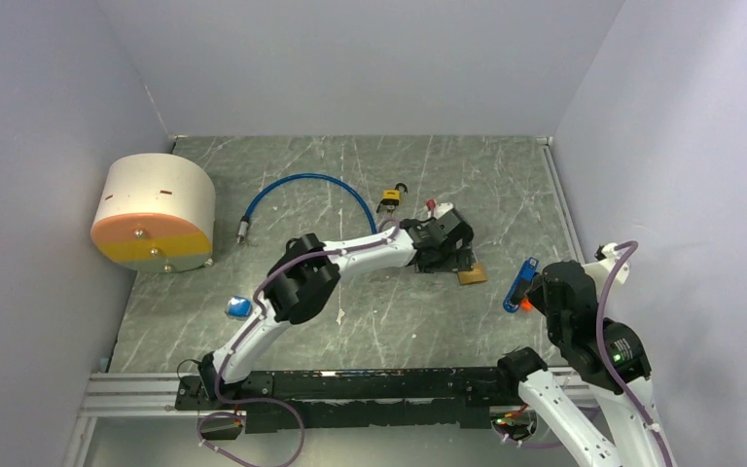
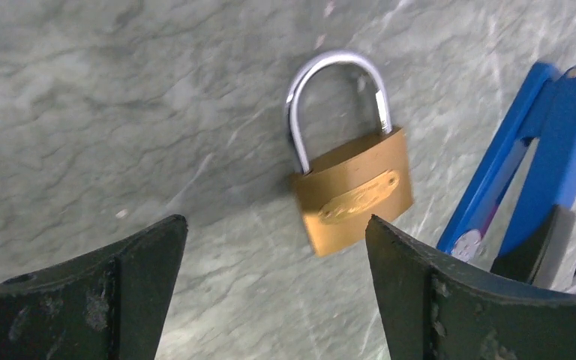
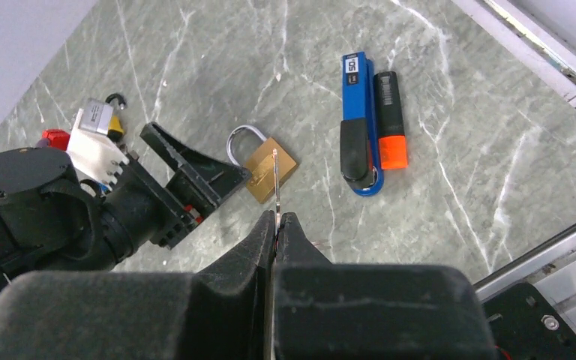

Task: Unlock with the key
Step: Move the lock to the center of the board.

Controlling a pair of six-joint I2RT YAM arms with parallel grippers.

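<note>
A brass padlock (image 2: 352,191) with a closed silver shackle lies flat on the marble table; it also shows in the top view (image 1: 472,275) and the right wrist view (image 3: 270,169). My left gripper (image 2: 276,219) is open and empty, low over the table, with the padlock just ahead of its jaws near the right finger. It shows in the top view (image 1: 455,257) too. My right gripper (image 3: 277,216) is shut on a thin silver key (image 3: 276,180), held above the table with the blade pointing toward the padlock.
A blue stapler (image 3: 358,124) and an orange-tipped marker (image 3: 390,120) lie right of the padlock. A small yellow padlock (image 1: 389,199), a blue cable (image 1: 302,190) and a large cream cylinder (image 1: 156,214) are farther back and left. Walls enclose the table.
</note>
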